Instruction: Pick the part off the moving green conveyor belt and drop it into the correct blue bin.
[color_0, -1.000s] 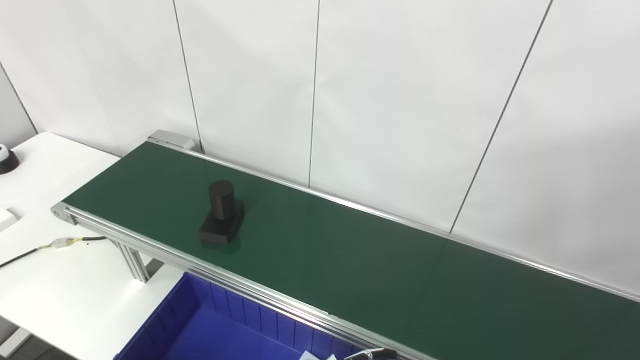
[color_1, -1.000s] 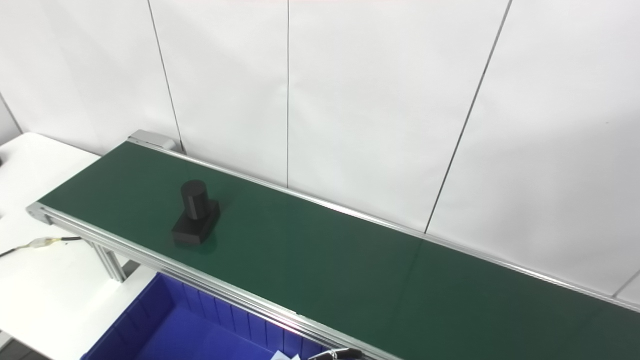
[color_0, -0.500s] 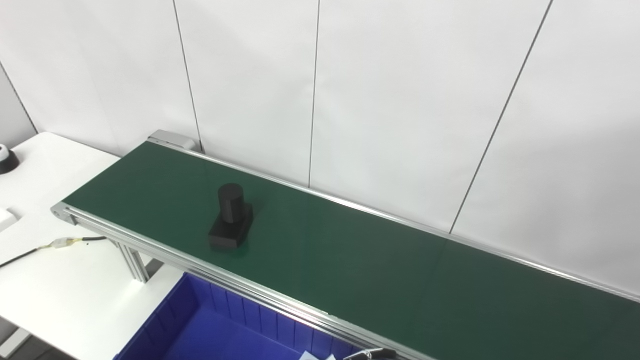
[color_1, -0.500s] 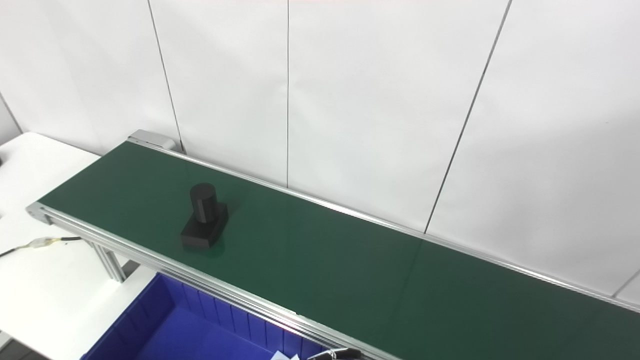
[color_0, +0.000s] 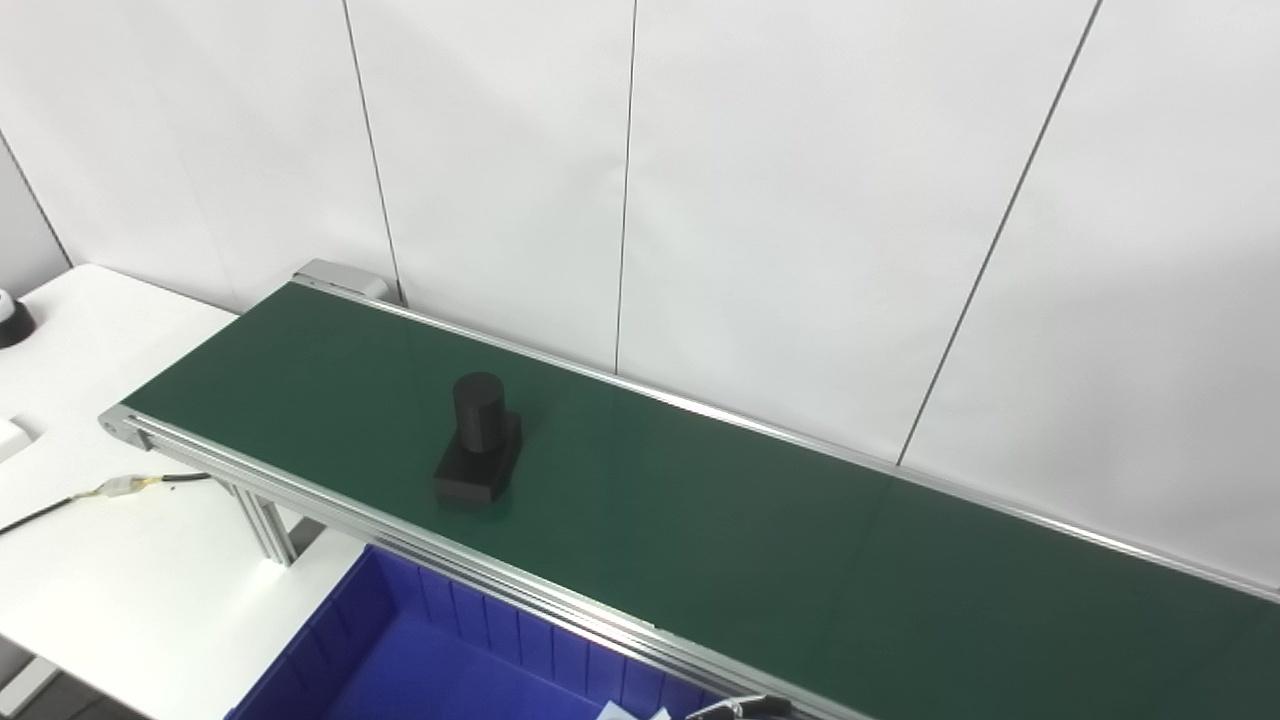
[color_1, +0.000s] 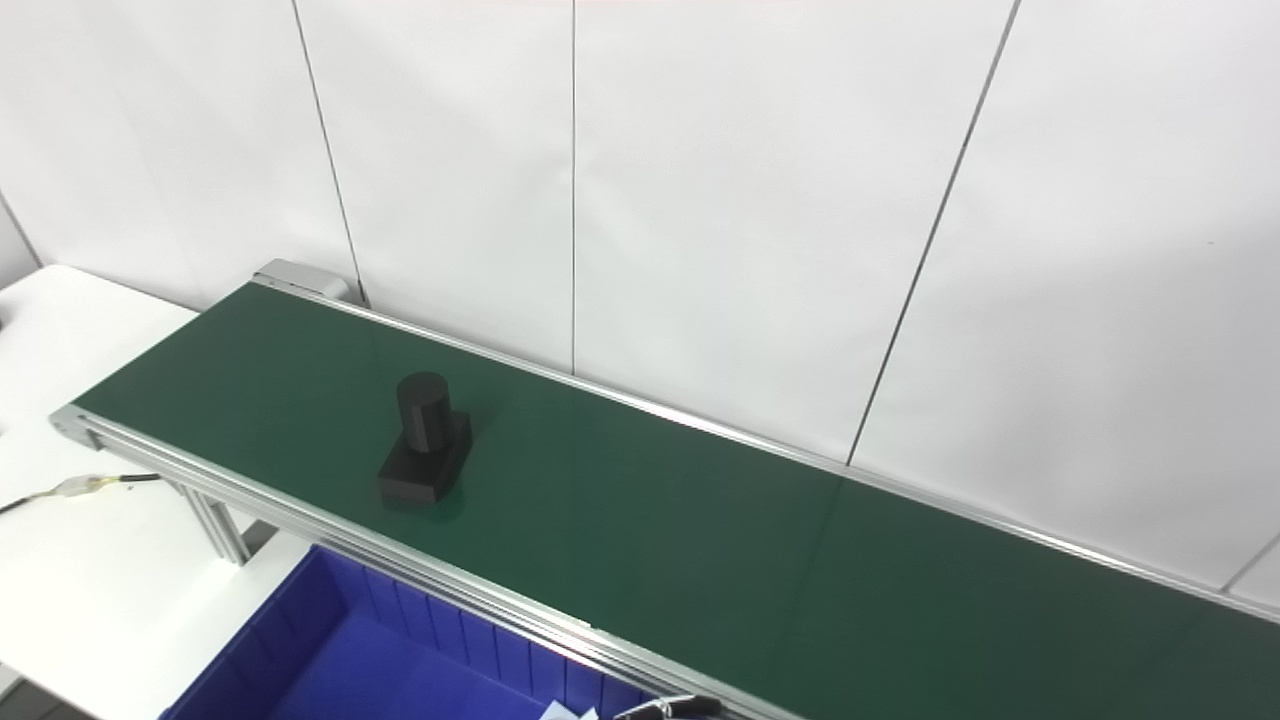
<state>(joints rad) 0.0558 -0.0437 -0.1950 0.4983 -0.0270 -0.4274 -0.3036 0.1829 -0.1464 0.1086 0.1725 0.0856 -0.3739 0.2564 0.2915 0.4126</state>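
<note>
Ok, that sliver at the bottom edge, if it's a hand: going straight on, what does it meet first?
Too little shows to call it a hand or read its heading. Straight away from the camera, the metallic sliver would probably meet the conveyor's near rail first.

A black part (color_0: 479, 441), a short upright cylinder on a flat block, stood on the green belt (color_0: 700, 520) towards its left end, nearer the front rail than the back one. Below the front rail sat a blue bin (color_0: 440, 655), cut off by the bottom edge. A white table (color_0: 110, 560) lay to the left, with a thin cable (color_0: 100, 492) across it. White wall panels (color_0: 800, 200) rose behind the belt.
</note>
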